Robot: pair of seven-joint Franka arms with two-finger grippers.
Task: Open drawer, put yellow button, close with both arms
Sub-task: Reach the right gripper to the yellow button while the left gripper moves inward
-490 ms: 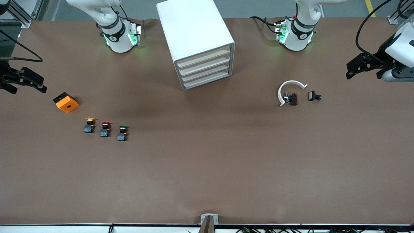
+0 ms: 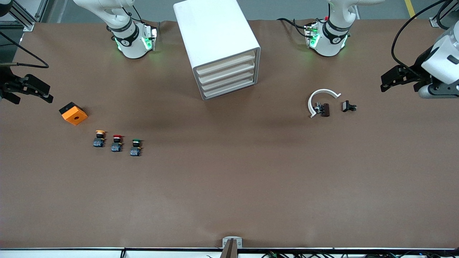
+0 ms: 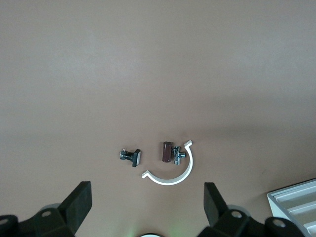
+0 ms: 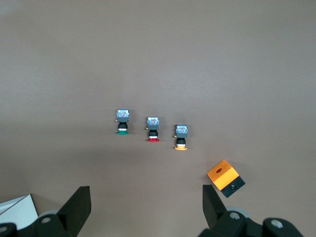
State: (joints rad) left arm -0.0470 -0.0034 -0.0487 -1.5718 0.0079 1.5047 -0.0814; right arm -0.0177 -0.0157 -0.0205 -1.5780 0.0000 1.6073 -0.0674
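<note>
The white cabinet [image 2: 218,39] stands between the two arm bases, and its topmost drawer [image 2: 225,63] sits flush and shut like the three below it. The yellow button [image 2: 100,138] lies on its side at the right arm's end of the table, first in a row with a red-capped button [image 2: 117,142] and a green-capped button [image 2: 135,147]; the yellow button [image 4: 181,136] also shows in the right wrist view. My right gripper [image 2: 45,94] hangs open over the table's edge by an orange box, empty [image 4: 145,197]. My left gripper [image 2: 385,80] hangs open and empty over the left arm's end [image 3: 147,197].
An orange box [image 2: 73,113] with a black base lies between the right gripper and the buttons. A white C-shaped ring [image 2: 322,97], a small brown part [image 2: 325,109] and a small black part [image 2: 348,106] lie toward the left arm's end. A cabinet corner [image 3: 296,202] shows in the left wrist view.
The left arm's hand has barely moved. The right gripper has barely moved. Nothing on the table has changed.
</note>
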